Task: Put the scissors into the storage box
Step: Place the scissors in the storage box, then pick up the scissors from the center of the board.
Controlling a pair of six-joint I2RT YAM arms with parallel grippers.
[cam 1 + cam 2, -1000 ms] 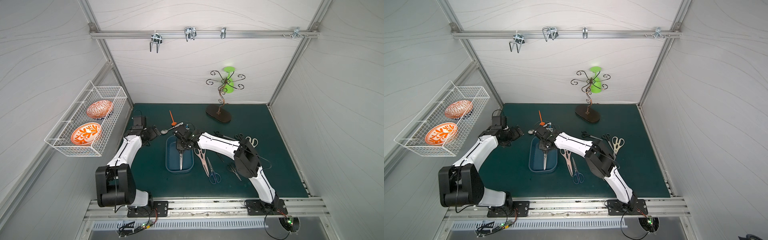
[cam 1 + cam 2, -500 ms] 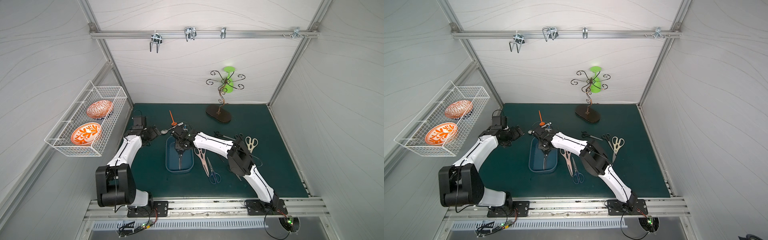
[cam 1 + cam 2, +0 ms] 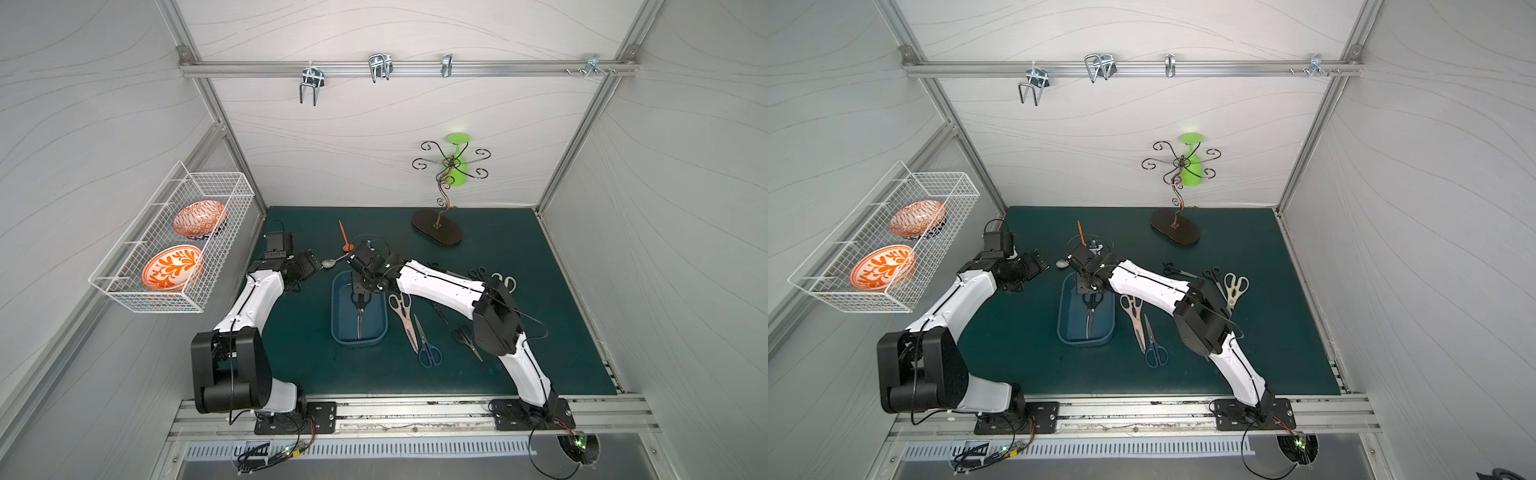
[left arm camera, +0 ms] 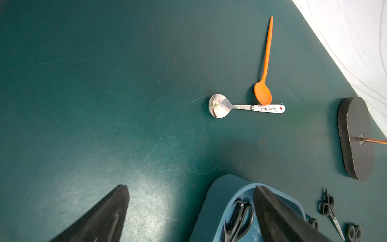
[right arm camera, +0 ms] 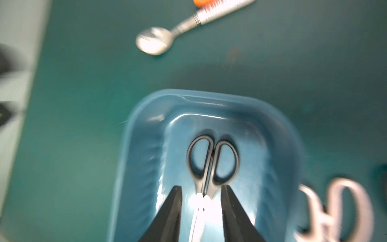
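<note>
The right gripper (image 5: 201, 187) hangs with its jaws spread, one on each side of the blades of the black-handled scissors (image 5: 212, 163). These lie flat in the blue storage box (image 5: 209, 96) directly beneath it. Ahead of its fingertips, past the box rim, a steel spoon (image 5: 155, 42) lies on the bench (image 5: 83, 104). The left gripper (image 4: 190, 187) is spread too and holds nothing.

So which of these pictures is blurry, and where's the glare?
Right wrist view: smeared throughout, the spoon and storage box rim soft, glare whitening the blades of the black scissors. Left wrist view: sharp, a pale sheen on the mat. Both top views: sharp, evenly lit.
</note>
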